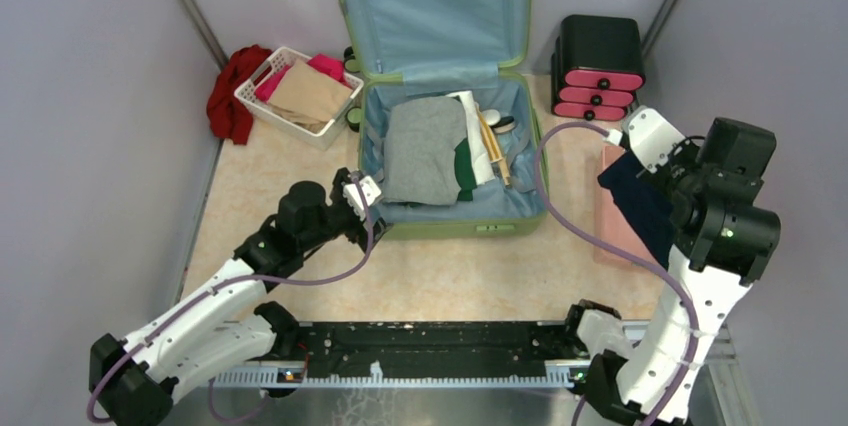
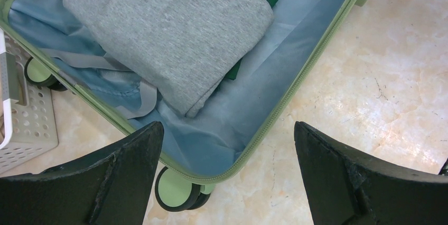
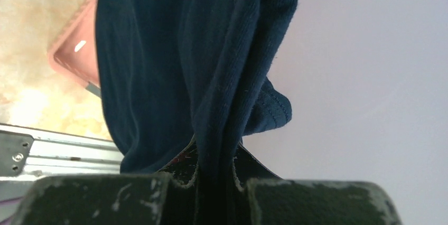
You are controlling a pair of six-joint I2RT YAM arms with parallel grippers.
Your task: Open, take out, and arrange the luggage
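Luggage (image 1: pixel 470 229) laid open at worktop centre, lid propped upright at back. Folded grey garment (image 1: pixel 425 151) seen inside, toward left. Left claw (image 2: pixel 227 130) spread wide, nothing held, poised over near-left corner of luggage. Right claw (image 3: pixel 214 175) clamped on dark navy cloth (image 1: pixel 640 206), held right of luggage, above flat pink item (image 1: pixel 612 231).

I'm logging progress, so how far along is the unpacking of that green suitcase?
Done: the suitcase lies open, lid up. In hand: the right pincer is shut on a dark blue garment, held off to the suitcase's right. Remaining: the grey sweater and more lie inside; the left pincer hangs open at the near left corner.
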